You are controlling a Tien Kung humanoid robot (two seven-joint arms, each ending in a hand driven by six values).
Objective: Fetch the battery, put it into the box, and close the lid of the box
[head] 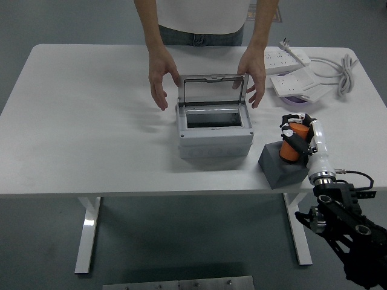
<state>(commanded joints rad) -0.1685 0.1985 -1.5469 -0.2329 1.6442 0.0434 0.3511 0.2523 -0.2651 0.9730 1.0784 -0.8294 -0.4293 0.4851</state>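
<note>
A grey box (214, 128) stands at the table's middle with its clear lid (213, 92) raised. An orange battery (292, 147) stands in a dark grey block (280, 165) right of the box, near the front edge. My right hand (297, 136) is shut on the battery, and the block stands flat, turned a little. A person at the far side holds one hand (161, 77) at the box's left and the other hand (252, 72) at its right, close beside the lid. My left arm is out of view.
White power strips (278, 60) with a coiled cable (345, 72) lie at the back right. A purple object (295, 101) lies under one strip. The table's front edge (151, 193) runs close to the block.
</note>
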